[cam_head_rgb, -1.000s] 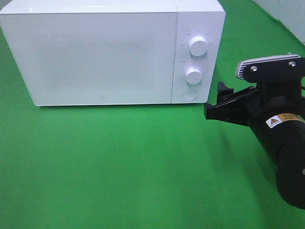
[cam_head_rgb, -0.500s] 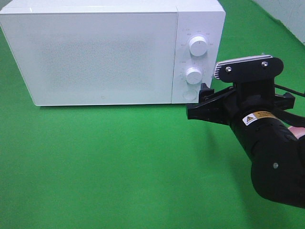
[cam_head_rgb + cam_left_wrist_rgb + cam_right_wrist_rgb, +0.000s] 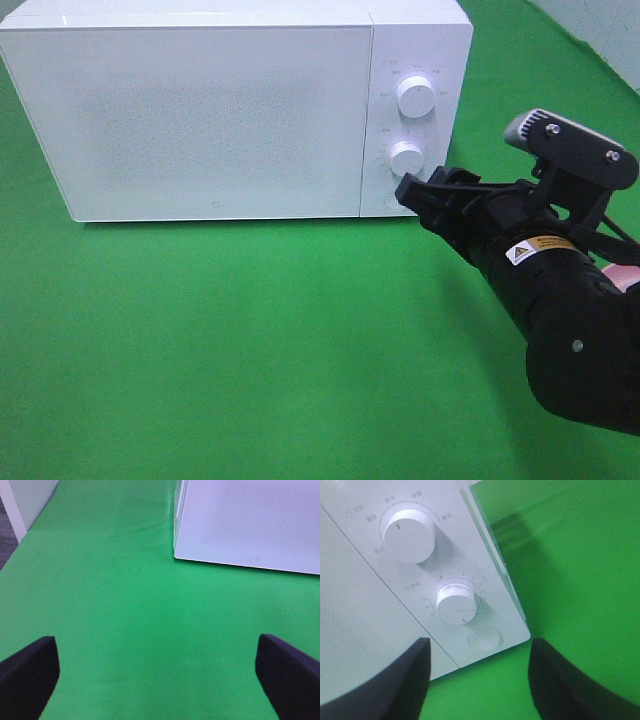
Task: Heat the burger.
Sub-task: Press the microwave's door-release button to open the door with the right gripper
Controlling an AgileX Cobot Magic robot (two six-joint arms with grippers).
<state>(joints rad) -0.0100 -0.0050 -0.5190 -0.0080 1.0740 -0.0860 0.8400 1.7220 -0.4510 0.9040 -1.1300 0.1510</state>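
- White microwave (image 3: 215, 110) shut: we point our right gripper (image 3: 410, 190), fingers parted, empty, at its round button (image 3: 484, 638), likely to open it.
- Left gripper (image 3: 157, 647) hangs wide, empty.

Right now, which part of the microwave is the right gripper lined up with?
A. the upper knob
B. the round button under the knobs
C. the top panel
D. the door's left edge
B: in the right wrist view the round button sits in the gap of the right gripper, just below the lower knob, and the jaws stand apart with nothing in them.
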